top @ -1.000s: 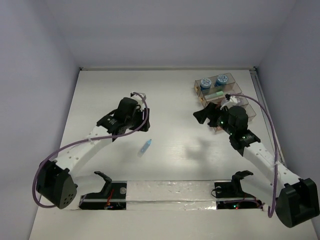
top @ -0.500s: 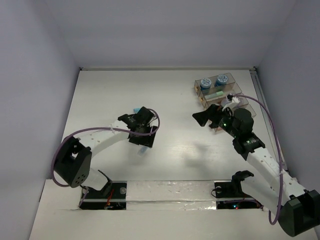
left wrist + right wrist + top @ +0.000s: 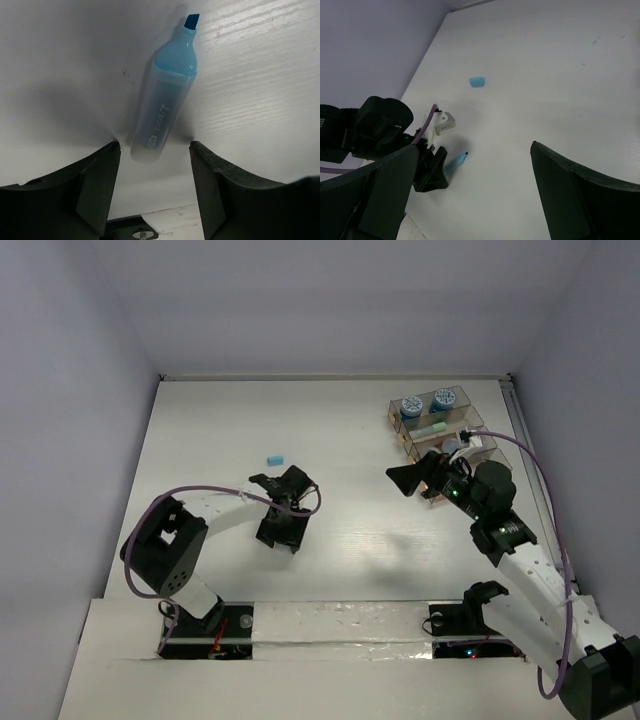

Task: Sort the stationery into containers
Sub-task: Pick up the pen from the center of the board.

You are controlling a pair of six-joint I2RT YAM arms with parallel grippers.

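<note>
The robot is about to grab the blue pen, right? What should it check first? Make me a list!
1. Left gripper open: ok, fingers about half open.
2. Blue highlighter between the fingers: ok, its back end lies in the gap, flat on the table.
3. Highlighter capped: not ok, the tip is bare; a small blue piece lies apart, maybe its cap.
4. Right gripper out of the way: ok, open and empty near the containers.
5. Free room in the containers: cannot tell, the right arm covers the nearer bins.
</note>
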